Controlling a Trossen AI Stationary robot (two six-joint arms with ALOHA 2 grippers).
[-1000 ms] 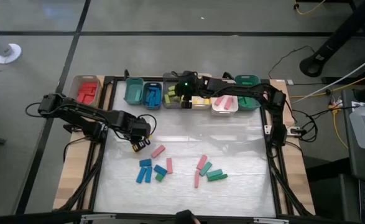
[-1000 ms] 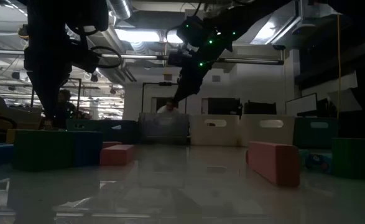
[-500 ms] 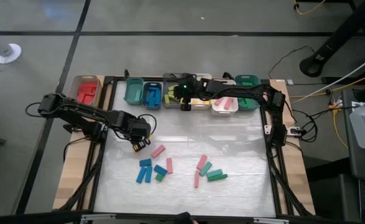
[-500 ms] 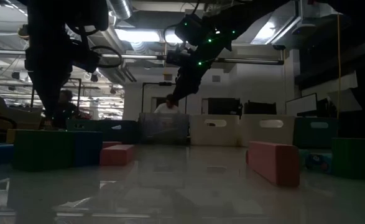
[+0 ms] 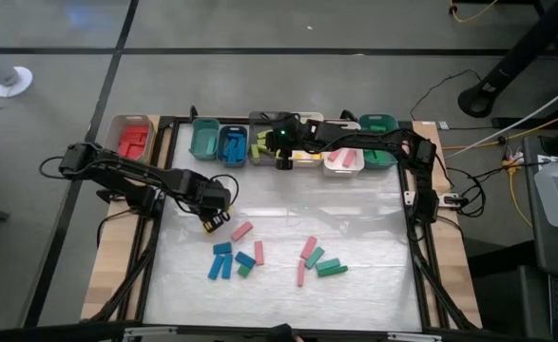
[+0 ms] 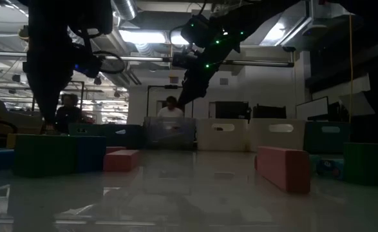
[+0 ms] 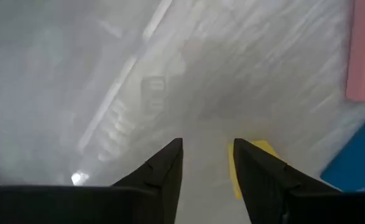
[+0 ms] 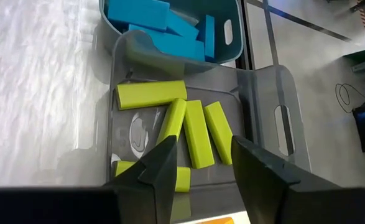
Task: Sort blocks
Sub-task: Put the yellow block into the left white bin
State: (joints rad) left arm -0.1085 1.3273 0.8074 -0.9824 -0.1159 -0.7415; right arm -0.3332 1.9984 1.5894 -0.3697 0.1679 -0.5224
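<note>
glossy white tabletop [image 5: 355, 209], dim ceiling-lit room; both claws apart, holding nothing

A: What's along the far edge of the table [image 5: 279, 294]?
B: Row of bins. Tan bin [image 5: 117, 128] at the left end, then teal bin [image 5: 202, 141], a blue one [image 5: 232, 133], grey bin [image 8: 281, 118] w/ handle slot, white bin [image 5: 343, 168], green bin [image 5: 378, 123] last.
A: Beyond the bins?
B: Two people [image 6: 170, 108] in the room (dim, low view). White fan base [image 5: 10, 81] on the floor, well left of the tan bin.
</note>
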